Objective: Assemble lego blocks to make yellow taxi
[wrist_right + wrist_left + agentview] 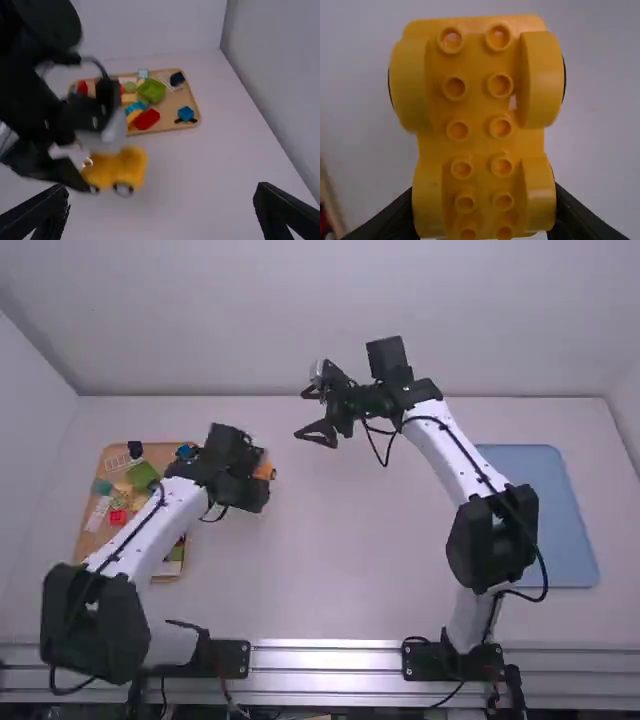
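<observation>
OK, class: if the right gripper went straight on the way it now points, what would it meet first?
Probably the yellow wheeled base held by the left gripper, slightly off the line of the right gripper. Depth is unclear, so it may miss and head towards the wooden tray.

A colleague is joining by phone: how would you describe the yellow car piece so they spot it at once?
On the white table, find the wooden tray of loose blocks. Just outside it, the left claw holds a long yellow car piece. Unlike those blocks, it has wheels.
</observation>
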Available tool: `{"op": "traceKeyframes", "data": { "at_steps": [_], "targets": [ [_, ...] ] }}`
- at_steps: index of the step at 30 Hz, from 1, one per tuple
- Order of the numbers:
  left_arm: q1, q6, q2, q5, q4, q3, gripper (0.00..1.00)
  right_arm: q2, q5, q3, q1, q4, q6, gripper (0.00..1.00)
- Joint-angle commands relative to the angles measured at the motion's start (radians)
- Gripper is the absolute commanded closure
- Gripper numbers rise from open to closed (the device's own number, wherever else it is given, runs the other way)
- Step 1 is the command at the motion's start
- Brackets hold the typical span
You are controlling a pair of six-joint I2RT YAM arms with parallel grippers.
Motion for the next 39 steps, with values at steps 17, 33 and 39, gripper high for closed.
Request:
{"op": "traceKeyframes", "data": {
  "at_steps": [17,33,39],
  "targets": [
    [-0.315,0.796,0.280,0.061,0.117,-0.007,0.73,-0.037,-0.267,0.023,-0.069,-0.004,0.007,0.01],
    [-0.342,0.922,0.383,0.003,0.131,-0.008,0.54,-0.037,-0.267,0.023,-0.056,-0.012,0.010,0.01],
    [-0.343,0.811,0.367,-0.095,0.183,0.006,0.01,-0.037,-0.264,0.023,-0.046,-0.005,0.010,0.01]
  ]
}}
